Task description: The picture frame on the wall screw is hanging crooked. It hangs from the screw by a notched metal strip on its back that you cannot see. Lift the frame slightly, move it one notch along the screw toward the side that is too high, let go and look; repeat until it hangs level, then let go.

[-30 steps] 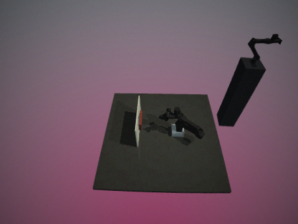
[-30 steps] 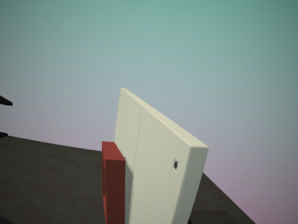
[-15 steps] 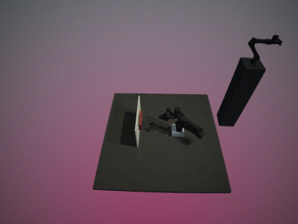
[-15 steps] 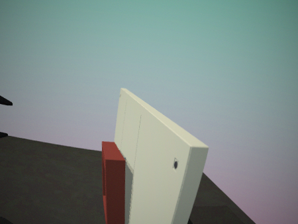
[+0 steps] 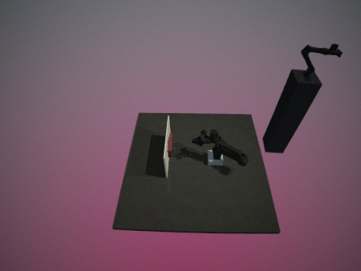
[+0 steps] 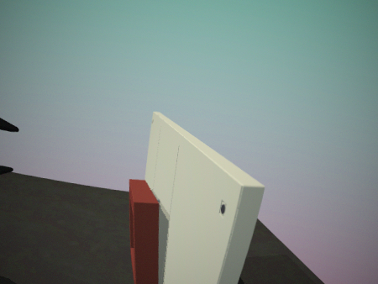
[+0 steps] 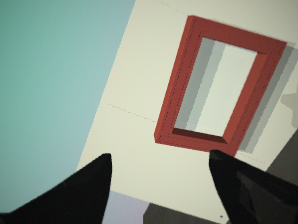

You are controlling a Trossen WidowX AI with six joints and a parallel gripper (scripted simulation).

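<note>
A: Status on the fingers (image 6: 7,126)?
B: Parted fairly wide, nothing btwn them. Wrist view has the tips just below the frame in view; exterior view has them well apart from it, out in front.
A: So gripper (image 5: 195,140) isn't on the frame. Where's the frame?
B: Red picture frame (image 5: 170,146) (image 6: 146,235) (image 7: 171,85) is on the front face of the cream wall panel (image 5: 167,164) (image 6: 202,181) (image 7: 120,125). Shadow beside it on the panel in wrist view.
A: Arm (image 5: 230,151)?
B: In front of the frame, on the side away from the panel. Pale bracket-shaped base (image 5: 216,163) is on that same side, farther from the frame than the gripper.
A: Level yet?
B: Can't confirm. Wrist cam is tilted, panel edge slants too; top + exterior see the frame near edge-on. Notch strip + screw are hidden behind the frame, so no notch count.
A: Done vs left?
B: Done: frame's hanging, hands off. Prob. a look phase. Left, if still crooked: grip, lift slightly, one notch twd the high side, let go, recheck. If level: nothing but backing off.
A: Risk?
B: Lifting too far could pop it off the screw, IMO. Small lift only.
</note>
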